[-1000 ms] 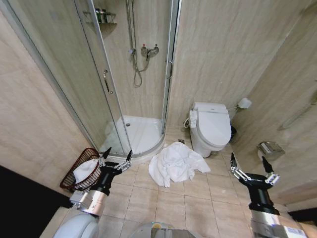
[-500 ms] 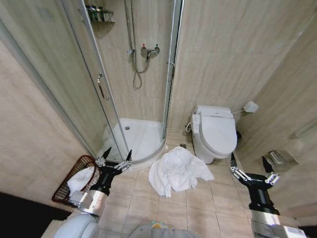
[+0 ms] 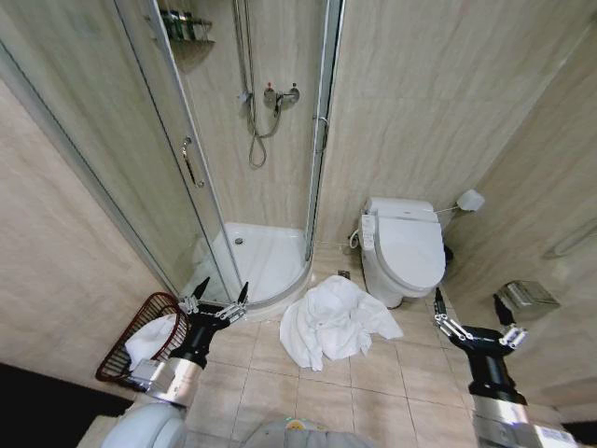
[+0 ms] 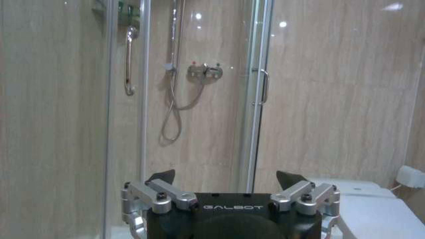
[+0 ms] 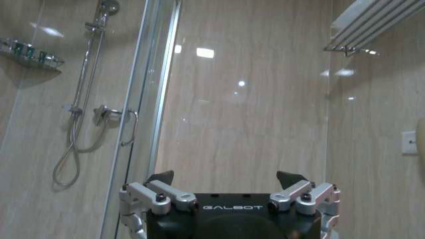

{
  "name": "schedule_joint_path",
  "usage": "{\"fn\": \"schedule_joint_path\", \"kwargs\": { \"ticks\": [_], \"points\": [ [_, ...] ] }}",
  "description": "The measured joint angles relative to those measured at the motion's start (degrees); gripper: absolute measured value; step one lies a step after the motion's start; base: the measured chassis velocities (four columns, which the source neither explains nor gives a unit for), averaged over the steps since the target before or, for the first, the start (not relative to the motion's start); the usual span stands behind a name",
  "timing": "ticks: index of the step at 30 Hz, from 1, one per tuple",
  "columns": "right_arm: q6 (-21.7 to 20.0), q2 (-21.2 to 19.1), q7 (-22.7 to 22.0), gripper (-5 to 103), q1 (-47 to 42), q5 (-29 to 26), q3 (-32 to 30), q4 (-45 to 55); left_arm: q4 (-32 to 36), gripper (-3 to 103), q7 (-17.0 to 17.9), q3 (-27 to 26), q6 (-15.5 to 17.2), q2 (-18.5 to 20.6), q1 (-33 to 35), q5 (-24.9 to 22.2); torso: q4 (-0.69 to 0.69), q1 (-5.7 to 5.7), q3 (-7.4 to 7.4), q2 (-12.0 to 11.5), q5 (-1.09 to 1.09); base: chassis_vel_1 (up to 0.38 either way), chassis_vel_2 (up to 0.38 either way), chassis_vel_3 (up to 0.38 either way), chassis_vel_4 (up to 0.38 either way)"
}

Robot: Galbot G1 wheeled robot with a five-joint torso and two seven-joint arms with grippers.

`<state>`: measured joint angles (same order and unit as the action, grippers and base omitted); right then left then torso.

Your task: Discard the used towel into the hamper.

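— Two grippers, both held up empty: the left gripper [image 3: 219, 296] at lower left of the frame, the right gripper [image 3: 465, 312] at lower right, each with its fingers spread wide apart.

— What's hard to see?

— The hamper [image 3: 131, 338] at lower left is partly covered by the left arm; something white lies inside it. The towel [image 3: 331, 320] sits crumpled on the floor tiles [image 3: 308, 397] at lower centre, just in front of the toilet [image 3: 403, 246] and beside the curved shower tray [image 3: 256, 261].

— Room to move?

— Bare tiles lie between the grippers, below the towel. The hamper stands well apart from the towel, against the left wall [image 3: 65, 233].
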<state>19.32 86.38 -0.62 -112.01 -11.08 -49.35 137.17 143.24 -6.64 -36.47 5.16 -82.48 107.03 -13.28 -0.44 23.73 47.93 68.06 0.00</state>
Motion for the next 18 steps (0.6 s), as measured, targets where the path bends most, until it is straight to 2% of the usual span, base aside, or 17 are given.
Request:
{"fn": "schedule_joint_path", "kwargs": {
  "ticks": [2,13,18],
  "points": [
    [0.00,0.00,0.00,100,0.00,0.00,0.00,0.00,0.00,99,0.00,0.00,0.00,0.00,0.00,0.00,0.00,-0.47,-0.56,-1.02,0.00,-0.009,0.011,0.027,-0.013],
    [0.00,0.00,0.00,100,0.00,0.00,0.00,0.00,0.00,99,0.00,0.00,0.00,0.00,0.00,0.00,0.02,-1.45,-1.65,-3.07,0.00,0.000,0.000,0.000,0.000],
    [0.00,0.00,0.00,100,0.00,0.00,0.00,0.00,0.00,99,0.00,0.00,0.00,0.00,0.00,0.00,0.02,-2.28,-2.63,-4.89,0.00,0.000,0.000,0.000,0.000]
  ]
}}
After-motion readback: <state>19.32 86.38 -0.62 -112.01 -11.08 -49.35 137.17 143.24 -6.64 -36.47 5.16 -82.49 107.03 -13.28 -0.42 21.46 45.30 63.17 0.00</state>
